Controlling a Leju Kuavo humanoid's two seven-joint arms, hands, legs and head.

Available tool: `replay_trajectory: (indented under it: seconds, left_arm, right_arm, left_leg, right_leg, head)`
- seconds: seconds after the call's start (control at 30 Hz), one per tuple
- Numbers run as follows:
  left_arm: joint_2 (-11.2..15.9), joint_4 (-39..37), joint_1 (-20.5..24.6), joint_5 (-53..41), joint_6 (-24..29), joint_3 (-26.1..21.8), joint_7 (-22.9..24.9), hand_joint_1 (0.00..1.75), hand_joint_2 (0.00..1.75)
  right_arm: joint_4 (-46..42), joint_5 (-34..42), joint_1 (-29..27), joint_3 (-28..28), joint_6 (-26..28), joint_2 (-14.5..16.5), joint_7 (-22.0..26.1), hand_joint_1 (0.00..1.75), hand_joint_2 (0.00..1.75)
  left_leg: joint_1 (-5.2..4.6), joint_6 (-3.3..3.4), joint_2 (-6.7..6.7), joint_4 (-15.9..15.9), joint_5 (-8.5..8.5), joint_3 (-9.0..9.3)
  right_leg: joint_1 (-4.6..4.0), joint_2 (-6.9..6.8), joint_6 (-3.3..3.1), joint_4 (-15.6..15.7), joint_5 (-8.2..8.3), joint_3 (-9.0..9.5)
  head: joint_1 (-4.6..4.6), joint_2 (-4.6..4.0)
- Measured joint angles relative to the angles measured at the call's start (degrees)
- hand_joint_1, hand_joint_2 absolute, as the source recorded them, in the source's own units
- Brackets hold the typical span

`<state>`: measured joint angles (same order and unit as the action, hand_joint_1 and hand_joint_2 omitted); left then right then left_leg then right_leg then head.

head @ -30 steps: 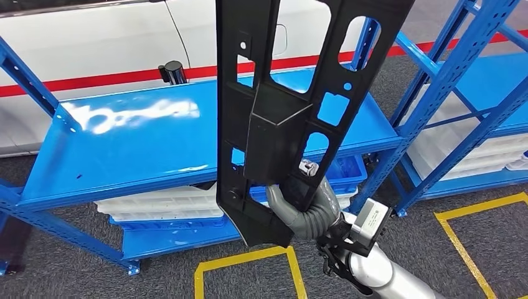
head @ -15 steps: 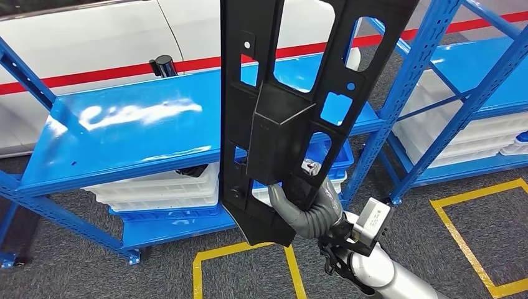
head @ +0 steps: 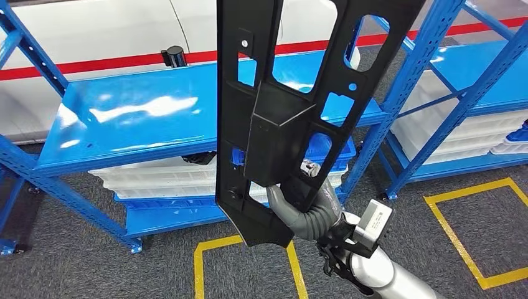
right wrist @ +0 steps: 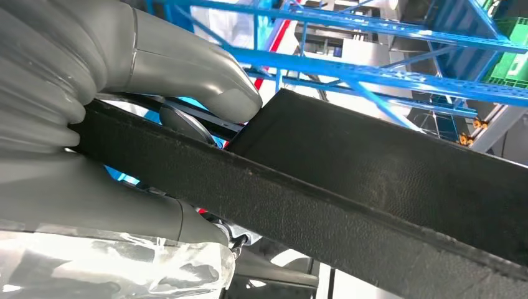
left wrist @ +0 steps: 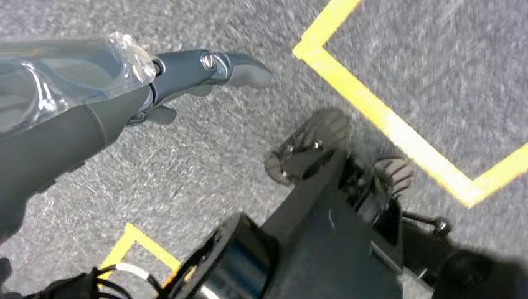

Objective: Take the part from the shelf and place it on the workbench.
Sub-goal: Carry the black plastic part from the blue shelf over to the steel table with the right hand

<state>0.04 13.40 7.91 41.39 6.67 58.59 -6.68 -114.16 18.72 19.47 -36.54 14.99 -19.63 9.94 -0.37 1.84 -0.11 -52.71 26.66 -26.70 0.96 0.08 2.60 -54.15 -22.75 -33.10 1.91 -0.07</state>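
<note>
The part (head: 280,112) is a long black plastic panel with several cut-outs, standing upright in front of the head camera. My right hand (head: 308,208) grips it near its lower end, fingers wrapped through an opening. In the right wrist view the grey thumb and fingers of that hand (right wrist: 124,75) clamp the panel's edge (right wrist: 373,180). The part is lifted off the blue shelf (head: 137,118), whose top board behind it is bare. My left hand (left wrist: 187,68) hangs over the grey floor with its fingers stretched out and nothing in them.
White trays (head: 155,177) and a blue crate (head: 333,152) sit on the shelf's lower level. A second blue rack (head: 461,68) holding white trays stands to the right. Yellow tape squares (head: 205,255) mark the grey floor. A white car body with a red stripe (head: 93,31) stands behind the shelf.
The whole picture has shifted a little, so the camera has moved. The part stays gripped in my right hand at the same place in the view.
</note>
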Motion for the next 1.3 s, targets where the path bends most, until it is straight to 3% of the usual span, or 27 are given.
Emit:
replay_trajectory:
  seconds: [0.03,0.1,0.17,0.23,0.27,0.37,0.43,0.53,0.57,0.6,0.63,0.73,0.8,0.9,0.97,1.03,1.07,1.1,1.13,1.23,1.3]
  left_arm:
    - [0.0,0.0,0.0,0.0,0.0,0.0,0.0,0.0,1.75]
    - [0.0,0.0,-0.1,0.0,0.0,0.0,0.0,0.0,1.75]
    - [-0.1,0.0,-0.1,0.0,0.0,0.0,0.0,0.0,1.75]
    - [-0.1,0.0,-0.1,0.0,0.0,0.0,0.0,0.0,1.75]
    - [-0.1,0.0,-0.1,0.0,0.0,0.0,0.0,0.0,1.75]
    - [-0.1,0.0,-0.1,0.0,0.0,0.0,0.1,0.0,1.75]
    - [-0.1,0.0,-0.2,0.0,0.0,0.0,0.2,0.0,1.75]
    - [-0.1,0.0,-0.1,0.0,0.0,0.0,0.2,0.0,1.75]
    - [-0.1,0.0,0.0,0.1,0.0,0.0,0.2,0.0,1.75]
    - [-0.1,0.0,0.0,0.1,0.0,0.0,0.2,0.0,1.75]
    - [-0.1,0.0,0.0,0.0,0.0,0.0,0.2,0.0,1.75]
    - [-0.1,0.0,0.0,0.0,0.0,0.0,0.2,0.0,1.75]
    - [-0.1,0.0,0.0,0.0,0.1,0.0,0.2,0.0,1.75]
    - [-0.1,0.0,-0.1,0.0,0.1,0.0,0.2,0.0,1.75]
    - [-0.2,0.0,-0.1,0.1,0.1,0.0,0.2,0.0,1.75]
    - [-0.3,0.0,-0.2,0.1,0.1,0.0,0.2,0.0,1.75]
    - [-0.3,0.0,-0.2,0.2,0.1,0.0,0.2,0.0,1.75]
    - [-0.3,0.0,-0.2,0.2,0.1,0.1,0.2,0.0,1.75]
    - [-0.4,0.0,-0.3,0.2,0.1,0.1,0.2,0.0,1.75]
    - [-0.4,0.0,-0.3,0.2,0.0,0.1,0.2,0.0,1.75]
    - [-0.4,0.0,-0.2,0.2,0.0,0.1,0.2,0.0,1.75]
  right_arm:
    - [0.0,0.0,0.0,0.0,0.0,0.0,0.0,1.75,1.75]
    - [0.0,0.0,-0.1,0.0,0.0,0.0,0.1,1.75,1.75]
    - [0.0,0.1,-0.2,0.1,0.0,0.0,0.1,1.75,1.75]
    - [0.0,0.1,0.0,0.1,0.0,0.0,0.1,1.75,1.75]
    - [0.0,0.1,0.0,0.1,0.0,0.0,0.1,1.75,1.75]
    - [-0.1,0.2,0.0,0.1,0.0,0.0,0.2,1.75,1.75]
    - [-0.1,0.2,0.0,0.1,0.0,0.0,0.2,1.75,1.75]
    - [-0.2,0.4,0.0,0.1,0.0,0.1,0.2,1.75,1.75]
    - [-0.2,0.4,-0.1,0.1,0.0,0.1,0.2,1.75,1.75]
    - [-0.2,0.4,-0.1,0.1,0.0,0.1,0.2,1.75,1.75]
    - [-0.2,0.4,-0.2,0.1,0.0,0.1,0.2,1.75,1.75]
    - [-0.2,0.4,-0.2,0.3,0.0,0.1,0.2,1.75,1.75]
    - [-0.2,0.4,-0.1,0.4,0.0,0.1,0.1,1.75,1.75]
    - [-0.3,0.4,-0.2,0.7,0.1,0.0,0.1,1.75,1.75]
    - [-0.4,0.4,-0.2,0.8,0.1,0.0,0.1,1.75,1.75]
    - [-0.4,0.3,-0.4,0.9,0.1,0.0,0.1,1.75,1.75]
    - [-0.4,0.3,-0.5,0.9,0.1,0.0,0.1,1.75,1.75]
    - [-0.4,0.3,-0.6,0.9,0.1,0.0,0.1,1.75,1.75]
    - [-0.4,0.3,-0.6,0.9,0.1,0.0,0.1,1.75,1.75]
    - [-0.4,0.3,-0.5,0.9,0.1,0.0,0.1,1.75,1.75]
    - [-0.5,0.2,-0.5,0.9,0.1,0.0,0.1,1.75,1.75]
  left_leg:
    - [0.04,0.43,0.07,0.1,-0.4,-0.26]
    - [0.06,1.6,0.26,0.3,-2.1,-2.04]
    - [0.04,2.01,0.38,-0.1,-3.67,-4.2]
    - [-0.09,1.58,0.37,-0.9,-4.15,-5.31]
    - [-0.18,1.28,0.37,-1.2,-4.33,-5.66]
    - [-0.14,0.26,0.36,-1.7,-4.88,-6.43]
    - [0.12,-0.48,0.29,-4.2,-2.71,-7.66]
    - [0.64,-1.67,0.24,-15.2,4.28,-11.51]
    - [0.78,-1.91,0.24,-18.1,5.38,-12.15]
    - [0.88,-2.03,0.24,-19.0,5.37,-11.85]
    - [0.95,-2.03,0.24,-17.6,4.33,-10.4]
    - [0.82,-1.34,0.11,-5.3,0.29,-2.58]
    - [0.44,-0.73,-0.01,-0.6,-0.36,-0.25]
    - [0.36,0.52,0.08,0.1,-1.18,-0.86]
    - [0.54,1.53,0.23,0.4,-2.09,-1.58]
    - [0.36,2.01,0.31,0.3,-2.82,-2.59]
    - [0.27,2.06,0.32,0.2,-3.16,-3.07]
    - [0.22,2.05,0.33,0.2,-3.47,-3.53]
    - [0.21,1.97,0.32,0.0,-3.74,-3.95]
    - [0.14,1.51,0.29,-0.9,-4.15,-5.09]
    - [-0.05,0.97,0.31,-1.8,-4.4,-5.94]
  right_leg:
    - [0.09,0.02,0.25,-0.2,-0.17,-0.27]
    - [0.18,0.05,0.76,-8.0,-4.95,-2.54]
    - [0.23,0.01,0.91,-11.4,-7.48,-1.13]
    - [0.09,0.0,0.72,-3.6,-5.5,4.34]
    - [-0.01,0.02,0.6,-1.1,-5.42,5.73]
    - [-0.12,0.05,-0.16,0.1,-5.27,5.63]
    - [0.06,-0.06,-1.1,0.2,-4.53,4.98]
    - [0.13,-0.18,-1.76,0.3,-3.35,3.57]
    - [0.11,-0.19,-1.73,0.2,-2.99,3.09]
    - [0.11,-0.18,-1.68,0.2,-2.64,2.65]
    - [0.11,-0.14,-1.59,0.2,-2.32,2.26]
    - [0.04,0.05,-1.05,0.2,-1.53,1.46]
    - [-0.06,0.01,-0.43,0.2,-0.92,1.01]
    - [0.04,-0.03,0.55,-0.3,-0.81,0.21]
    - [0.1,-0.01,0.87,-4.4,-4.09,-1.64]
    - [0.15,0.0,1.04,-12.6,-9.03,-4.66]
    - [0.16,0.0,1.14,-16.0,-10.56,-5.67]
    - [0.16,-0.01,1.2,-17.5,-11.05,-5.75]
    - [0.17,-0.01,1.22,-16.6,-10.44,-4.63]
    - [0.17,-0.04,1.06,-4.7,-6.24,3.0]
    - [0.04,0.0,0.64,-0.5,-5.23,5.11]
  head:
    - [-0.01,0.0]
    - [0.05,0.0]
    - [0.12,0.0]
    - [0.1,0.0]
    - [0.09,0.0]
    - [0.07,0.0]
    - [0.02,0.0]
    - [-0.05,0.0]
    - [-0.05,0.0]
    - [-0.05,0.0]
    - [-0.05,0.0]
    - [-0.04,0.0]
    - [0.0,0.0]
    - [0.05,0.0]
    - [0.11,0.0]
    - [0.16,0.0]
    - [0.17,0.0]
    - [0.16,0.0]
    - [0.16,0.0]
    - [0.16,0.0]
    - [0.1,0.0]
